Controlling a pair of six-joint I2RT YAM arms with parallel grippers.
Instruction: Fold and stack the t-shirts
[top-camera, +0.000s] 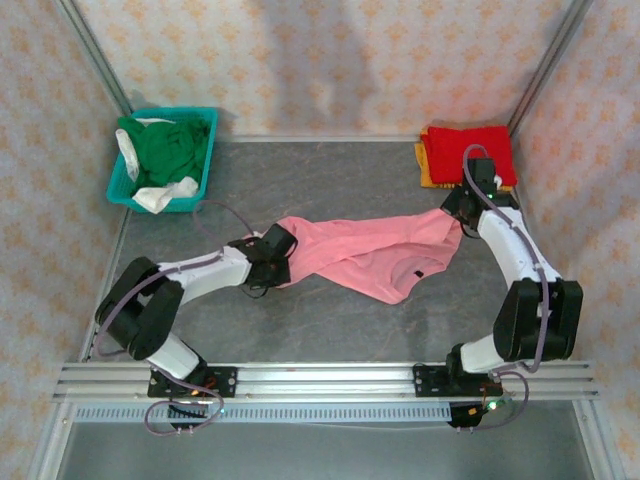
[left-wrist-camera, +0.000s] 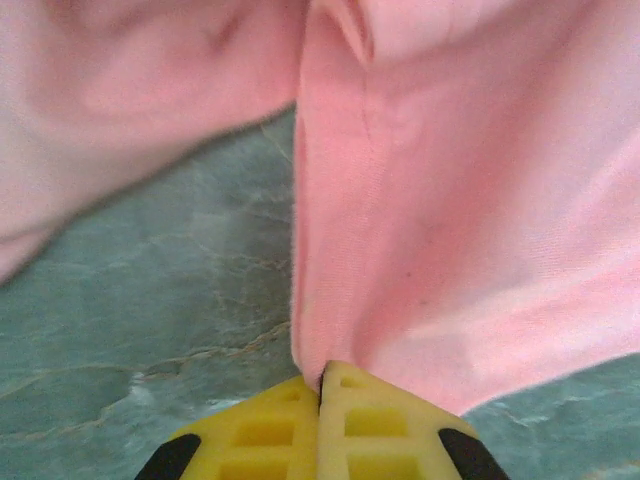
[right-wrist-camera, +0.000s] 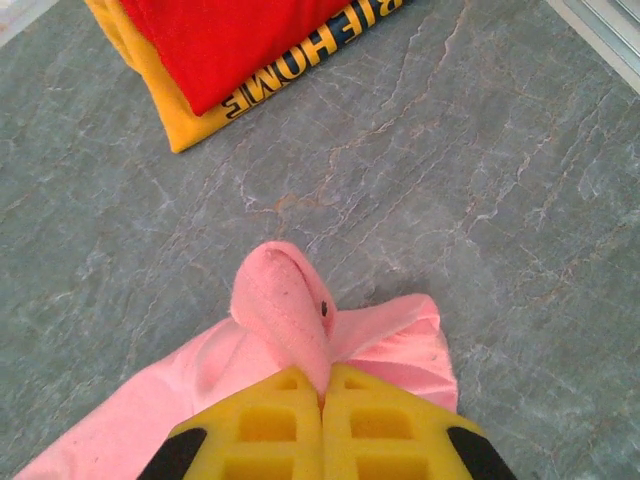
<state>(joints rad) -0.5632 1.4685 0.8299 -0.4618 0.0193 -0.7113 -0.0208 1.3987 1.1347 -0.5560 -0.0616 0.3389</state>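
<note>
You cannot read the outline of the pink t-shirt (top-camera: 370, 255) well. It lies twisted in a band across the middle of the top view, and its sleeves are lost in the folds. In the left wrist view the soft, fine-knit cloth runs off the frame at the top and right.

The left gripper (left-wrist-camera: 321, 375), with its yellow ribbed fingers (left-wrist-camera: 260, 435) pressed together, is clenched on a thin edge of the cloth. The right gripper (right-wrist-camera: 322, 385) is clenched on a rounded, bunched lump at the other end.

The table (right-wrist-camera: 480, 200) is grey with marble-like veins. At the upper left of the right wrist view, a folded red t-shirt (right-wrist-camera: 240, 40) lies on an orange-yellow t-shirt (right-wrist-camera: 165, 110) and covers part of its black lettering; "HOME" is readable.

At the upper left of the top view, a teal basket (top-camera: 118, 188) holds a crumpled dark green t-shirt (top-camera: 165, 150) and a white t-shirt (top-camera: 165, 196), well apart from the pink one.
</note>
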